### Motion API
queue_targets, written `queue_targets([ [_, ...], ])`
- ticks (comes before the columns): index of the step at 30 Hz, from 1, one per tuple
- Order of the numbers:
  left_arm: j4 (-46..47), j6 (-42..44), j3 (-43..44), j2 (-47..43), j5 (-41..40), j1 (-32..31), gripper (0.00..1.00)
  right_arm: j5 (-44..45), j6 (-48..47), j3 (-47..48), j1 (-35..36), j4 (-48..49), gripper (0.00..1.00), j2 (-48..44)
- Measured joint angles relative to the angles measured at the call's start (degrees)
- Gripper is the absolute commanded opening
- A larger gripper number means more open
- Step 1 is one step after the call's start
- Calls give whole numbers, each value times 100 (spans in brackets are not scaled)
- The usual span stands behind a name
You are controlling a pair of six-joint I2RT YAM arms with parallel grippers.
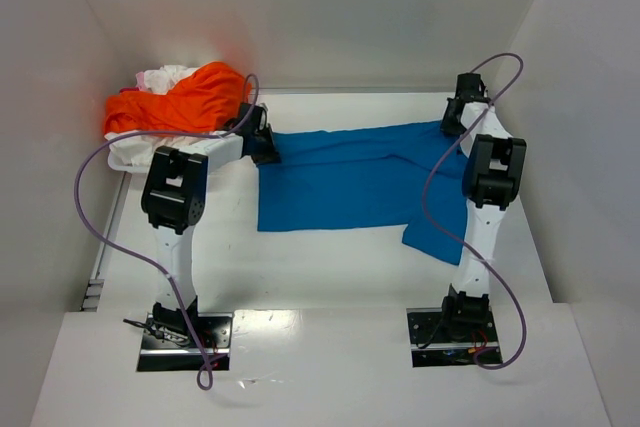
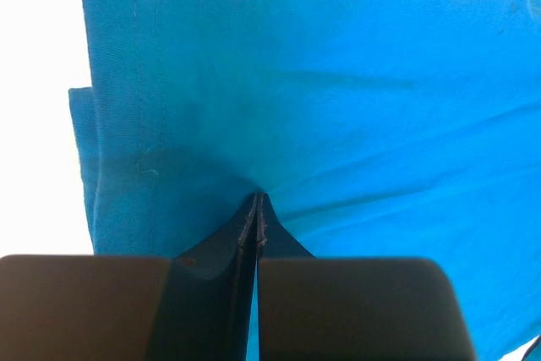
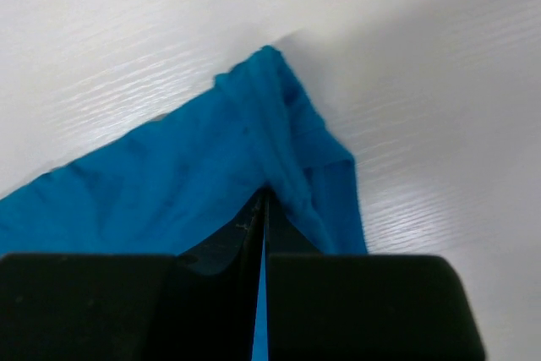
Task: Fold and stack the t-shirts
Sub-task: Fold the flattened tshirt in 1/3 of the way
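Note:
The bright blue t-shirt (image 1: 350,182) lies stretched across the middle of the table, a sleeve hanging toward the front right. My left gripper (image 1: 266,144) is shut on its far left corner, and the left wrist view shows the jaws pinched on blue cloth (image 2: 321,99). My right gripper (image 1: 452,122) is shut on the far right corner, where the right wrist view shows a bunched blue edge (image 3: 279,137) in the jaws. The orange t-shirt (image 1: 180,102) and a white one (image 1: 165,77) lie piled at the back left.
The pile rests on a white tray or cloth (image 1: 135,155) at the left edge. White walls close in the back and both sides. Purple cables (image 1: 100,227) loop beside each arm.

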Motion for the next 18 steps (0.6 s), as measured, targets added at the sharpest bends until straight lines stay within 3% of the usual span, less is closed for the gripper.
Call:
queue_targets([
  [7,-98,17,-59,-63,-2,74,6,50,17,140,-131,-66,5,87],
  [12,-103,118,-63,-68,13,111,12,-96,22,153,-181,-79,13,85],
  [14,-109,184,-63,-83,37,111,18,-173,33,131,-192,-76,18,37],
  [18,-173,476,-59,-173,179,118,47,-474,87,-378,-203,-46,32,-529],
])
